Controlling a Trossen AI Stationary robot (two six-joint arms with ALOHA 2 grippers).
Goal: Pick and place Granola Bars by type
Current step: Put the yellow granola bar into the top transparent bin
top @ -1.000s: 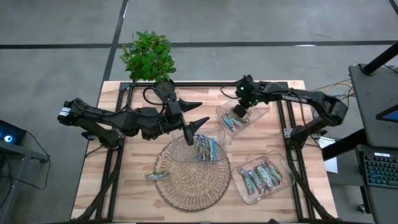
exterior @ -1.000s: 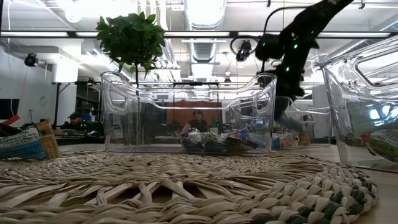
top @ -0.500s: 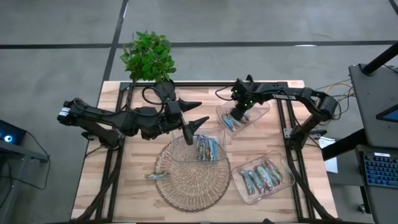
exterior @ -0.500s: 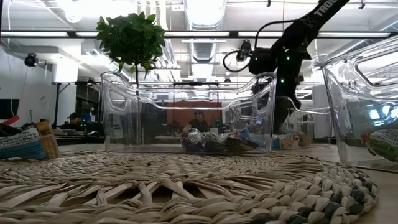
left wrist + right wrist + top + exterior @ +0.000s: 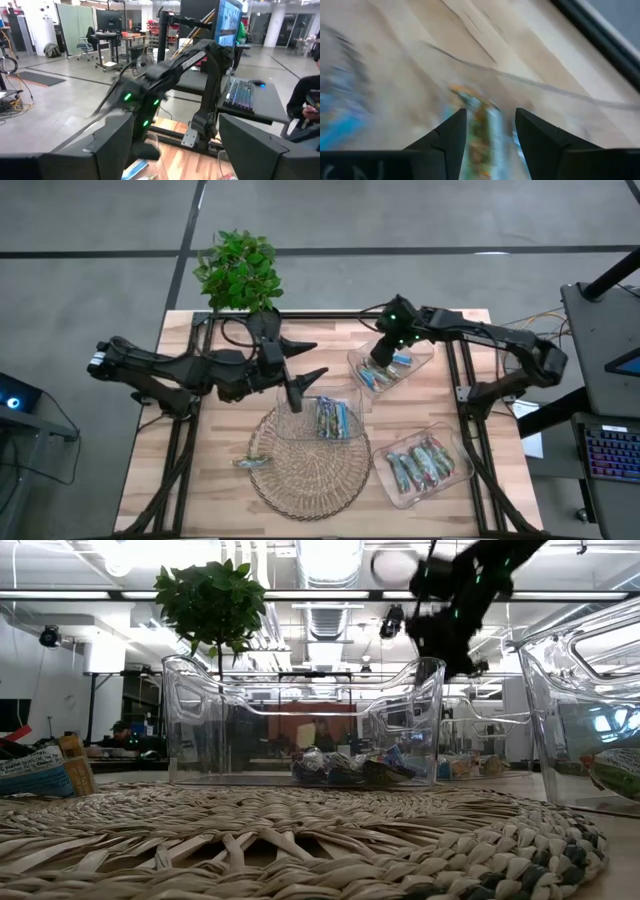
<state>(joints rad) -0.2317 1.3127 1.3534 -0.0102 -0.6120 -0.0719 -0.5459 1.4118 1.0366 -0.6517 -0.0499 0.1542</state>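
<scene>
The right gripper (image 5: 383,357) is held over the far tray (image 5: 420,360), which sits on the table (image 5: 200,480) near its far edge, right of centre. In the right wrist view its two fingers (image 5: 445,137) are seen spread apart, with a bar (image 5: 487,130) lying in the tray below the gap; nothing is pinched between them. Several bars (image 5: 372,377) are piled in this tray, with a blue one (image 5: 402,359) lying nearer the tray's far end.

The left gripper (image 5: 308,384) is kept above the table between the plant (image 5: 238,268) and the mat (image 5: 310,465), high up near the far edge of the middle tray (image 5: 290,425). Its fingers are spread wide and empty, both pointing right, toward the right arm.

The middle tray rests on the far part of the round woven mat and holds a small bundle of bars (image 5: 331,418), seen also through the clear wall in the low view (image 5: 345,768). A third tray (image 5: 455,470) stands at the near right of the table, filled with greenish bars (image 5: 420,463). One single bar (image 5: 250,461) is left on the bare wood, touching the mat's left rim.

In the room behind the table, a seated person (image 5: 320,735) is seen through the middle tray in the low view.
</scene>
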